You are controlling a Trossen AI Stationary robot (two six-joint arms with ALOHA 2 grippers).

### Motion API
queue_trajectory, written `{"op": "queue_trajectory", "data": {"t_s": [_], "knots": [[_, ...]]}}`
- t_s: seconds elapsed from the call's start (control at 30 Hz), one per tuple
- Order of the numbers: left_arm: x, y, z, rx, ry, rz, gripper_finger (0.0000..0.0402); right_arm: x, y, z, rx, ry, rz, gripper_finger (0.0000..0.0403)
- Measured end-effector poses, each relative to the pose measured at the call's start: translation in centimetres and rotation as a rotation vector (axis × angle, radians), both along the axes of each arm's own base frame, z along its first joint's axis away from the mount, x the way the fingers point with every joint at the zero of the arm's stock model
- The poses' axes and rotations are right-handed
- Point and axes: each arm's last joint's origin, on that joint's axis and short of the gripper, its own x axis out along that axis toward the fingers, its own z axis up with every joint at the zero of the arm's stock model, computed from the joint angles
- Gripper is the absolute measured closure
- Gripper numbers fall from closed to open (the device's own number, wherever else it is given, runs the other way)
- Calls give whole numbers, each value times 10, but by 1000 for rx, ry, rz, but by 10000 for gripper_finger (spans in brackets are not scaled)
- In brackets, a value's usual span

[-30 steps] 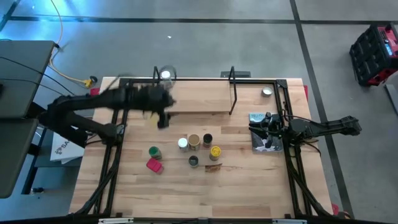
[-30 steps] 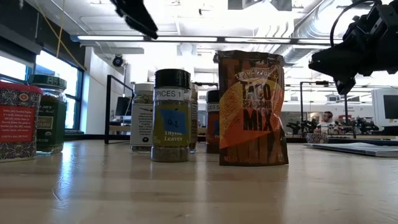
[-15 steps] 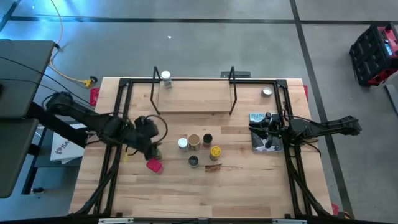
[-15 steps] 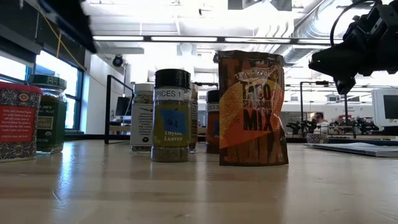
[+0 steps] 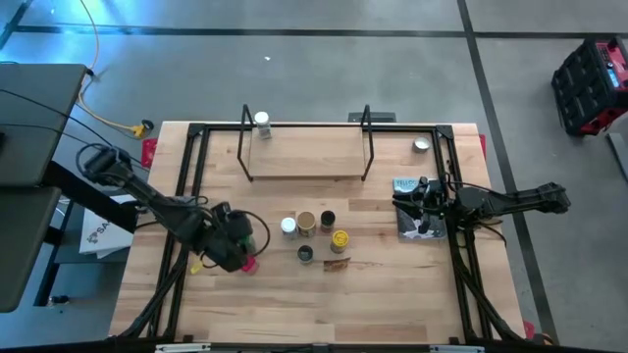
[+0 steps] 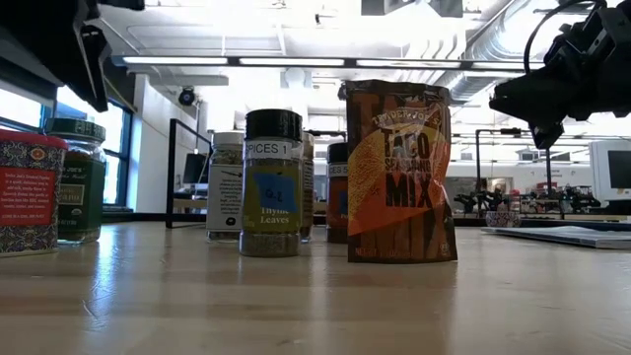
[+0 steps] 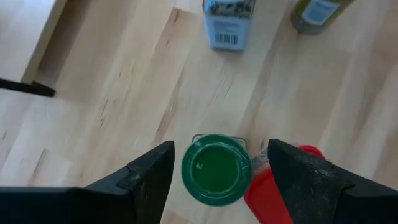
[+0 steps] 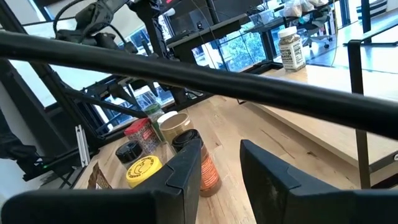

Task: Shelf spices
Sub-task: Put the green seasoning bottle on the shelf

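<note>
My left gripper (image 7: 221,149) hangs open above the green-lidded jar (image 7: 216,169), one finger on each side of the lid without touching it. The red box (image 7: 272,190) stands right beside that jar. In the high view the left gripper (image 5: 232,245) covers both. The other spices stand mid-table: white jar (image 5: 287,226), tan jar (image 5: 306,224), dark jars (image 5: 327,221), yellow jar (image 5: 340,238) and brown packet (image 5: 337,262). One white jar (image 5: 262,121) stands on the shelf (image 5: 306,154) at its left end. My right gripper (image 5: 422,203) waits open over the book (image 5: 410,224).
A small silver tin (image 5: 421,145) sits near the table's far right corner. Black frame rails (image 5: 189,186) run along the table's left and right sides. In the low view the packet (image 6: 399,173) and thyme jar (image 6: 271,182) stand nearest the near edge. Bare wood lies along the near edge.
My left gripper has swung away from the shelf's left end toward the table's near left and come down over the green jar and red box. The white jar stays standing on the shelf. The right arm has kept still.
</note>
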Motion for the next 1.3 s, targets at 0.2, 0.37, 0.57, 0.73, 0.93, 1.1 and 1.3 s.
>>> {"op": "queue_trajectory", "data": {"t_s": [0.2, 0.37, 0.57, 0.73, 0.93, 1.1, 1.3], "knots": [[5, -5, -12, 2, 58, 29, 147, 0, 0, 0, 1, 2, 0, 298], [4, -4, -16, 11, 105, 69, 147, 0, 0, 0, -6, 4, 0, 298], [4, -3, -15, -2, 108, 70, 147, 0, 0, 0, -6, 4, 0, 298], [8, 2, -15, 9, 106, 63, 147, 0, 0, 0, -6, 4, 0, 298], [12, 6, -15, 10, 118, 23, 147, 0, 0, 0, -7, 4, 0, 298], [13, 10, -16, -47, 161, 19, 147, 0, 0, 0, -6, 4, 1, 298], [15, 13, -18, -53, 168, 19, 147, 0, 0, 0, -6, 4, 1, 298]]}}
